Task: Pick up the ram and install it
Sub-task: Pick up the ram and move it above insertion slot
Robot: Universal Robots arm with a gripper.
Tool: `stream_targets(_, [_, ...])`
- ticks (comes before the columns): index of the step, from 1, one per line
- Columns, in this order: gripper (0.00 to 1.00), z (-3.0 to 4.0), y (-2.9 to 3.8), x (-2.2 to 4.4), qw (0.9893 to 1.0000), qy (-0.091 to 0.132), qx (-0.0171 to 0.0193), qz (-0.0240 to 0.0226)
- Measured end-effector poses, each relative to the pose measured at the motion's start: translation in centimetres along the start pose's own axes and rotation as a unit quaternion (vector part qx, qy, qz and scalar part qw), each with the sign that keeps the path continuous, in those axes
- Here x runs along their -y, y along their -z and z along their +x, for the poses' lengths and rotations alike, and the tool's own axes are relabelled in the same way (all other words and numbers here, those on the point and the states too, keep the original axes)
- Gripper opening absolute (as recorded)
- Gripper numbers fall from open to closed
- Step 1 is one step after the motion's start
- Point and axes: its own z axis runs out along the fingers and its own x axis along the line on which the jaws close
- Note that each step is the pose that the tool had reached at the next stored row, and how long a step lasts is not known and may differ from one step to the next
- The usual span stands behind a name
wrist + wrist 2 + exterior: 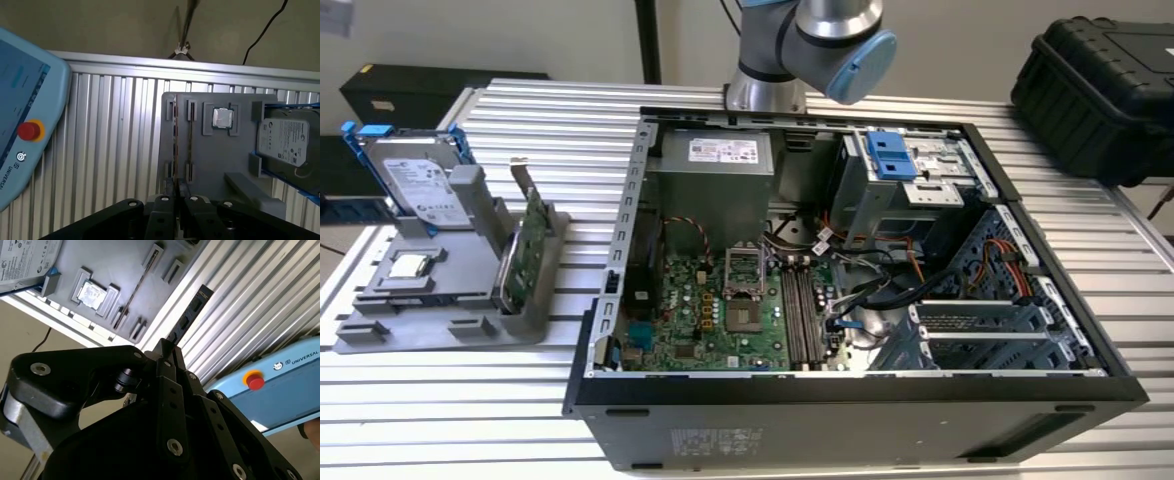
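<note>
Above the ribbed surface (260,300), my tool (166,347) sits clamped on the ram (194,310); I judge pickup done, and seating needs it squared to a board slot (798,305).

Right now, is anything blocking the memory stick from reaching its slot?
Nothing visible does. The tool is shut on the ram, and in the exterior view the motherboard slots lie uncovered in the open case, cables just beside them.

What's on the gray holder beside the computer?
A drive in a blue frame, a chip and an upright green card. The card hides the holder under it. The ram is in the hand.
</note>
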Motion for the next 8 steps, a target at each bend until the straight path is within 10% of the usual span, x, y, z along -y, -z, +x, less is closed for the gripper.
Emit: stream_targets(8, [0.0,0.01,0.48,0.0,1.0,0.0,0.0,0.0])
